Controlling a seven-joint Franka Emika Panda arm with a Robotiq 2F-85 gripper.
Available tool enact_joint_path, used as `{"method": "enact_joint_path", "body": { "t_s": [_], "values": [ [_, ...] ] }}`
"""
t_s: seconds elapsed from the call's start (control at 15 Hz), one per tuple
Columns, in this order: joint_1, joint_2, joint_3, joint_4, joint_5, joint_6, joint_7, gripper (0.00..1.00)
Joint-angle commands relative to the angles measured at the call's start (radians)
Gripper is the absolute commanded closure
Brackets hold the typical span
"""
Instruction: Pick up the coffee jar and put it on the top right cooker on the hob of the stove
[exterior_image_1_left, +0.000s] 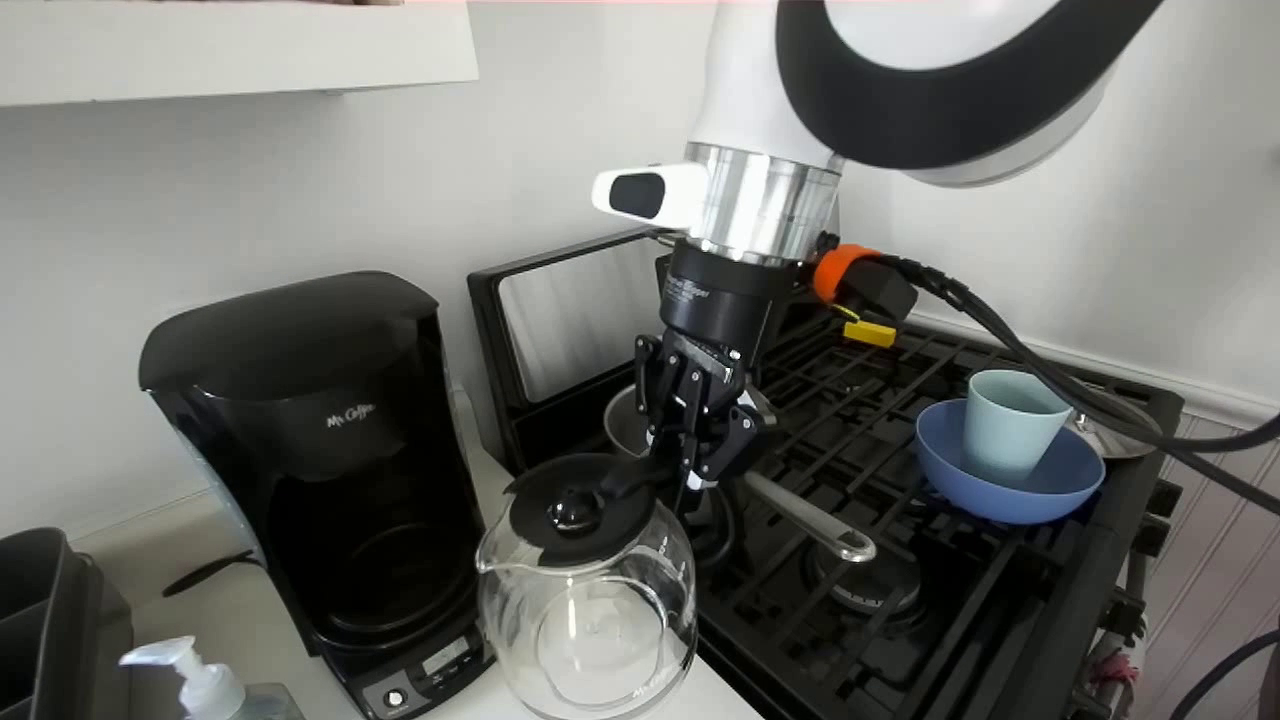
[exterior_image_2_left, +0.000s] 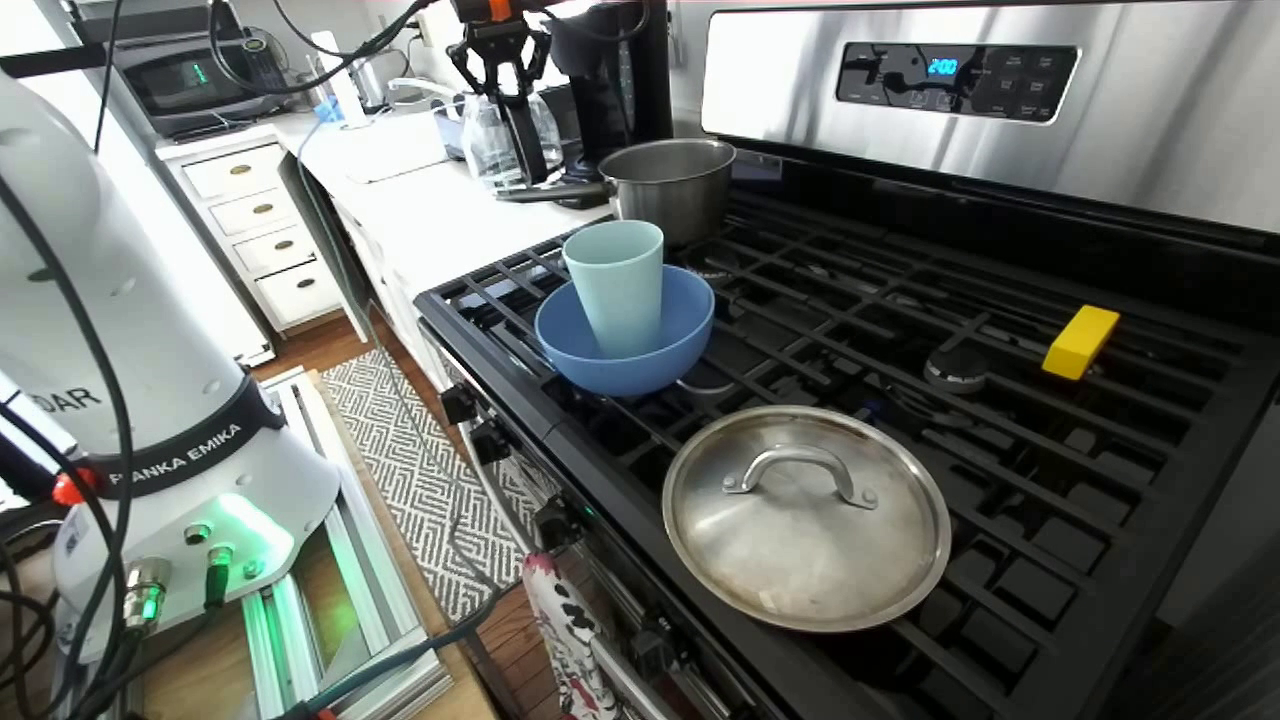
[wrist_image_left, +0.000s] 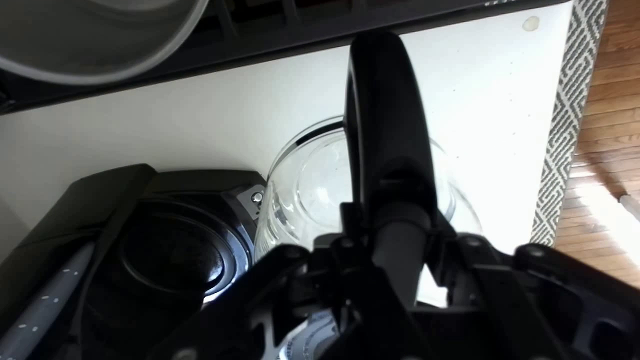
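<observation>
Glass coffee carafe (exterior_image_1_left: 588, 600) is held by its black handle (wrist_image_left: 389, 115), your gripper (wrist_image_left: 396, 220) clenched there, presumably because the round body (wrist_image_left: 312, 195) is too wide.

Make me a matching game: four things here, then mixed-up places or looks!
Things:
1. round clear glass carafe
2. pale blue-green cup
3. round steel lid
4. small black rectangular display

Matches:
A. inside a round blue bowl
B. lit with blue digits
C. handle between the fingers
D. lying on the black stove

Pairs: 1C, 2A, 3D, 4B
</observation>
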Motion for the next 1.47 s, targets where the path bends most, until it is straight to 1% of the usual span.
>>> {"method": "enact_joint_path", "body": {
  "t_s": [0.0,0.2,0.47,0.73,0.8,1.0,1.07,1.2,1.4],
  "values": [
    [0.006,-0.128,-0.044,-0.088,0.067,0.012,-0.011,0.92],
    [0.006,-0.183,-0.084,-0.108,0.054,-0.009,0.009,0.92],
    [-0.010,-0.224,-0.144,-0.107,0.032,-0.026,0.047,0.92],
    [-0.007,-0.226,-0.207,-0.092,0.048,-0.037,0.014,0.92],
    [-0.005,-0.195,-0.195,-0.094,0.023,-0.012,0.030,0.67],
    [-0.007,-0.197,-0.207,-0.094,0.024,-0.018,0.026,0.67],
    [-0.008,-0.185,-0.204,-0.090,0.022,-0.007,0.031,0.92],
    [-0.021,-0.178,-0.221,-0.080,0.034,-0.003,0.035,0.92],
    [-0.052,-0.202,-0.261,-0.085,0.046,0.001,0.033,0.92]
  ]
}}
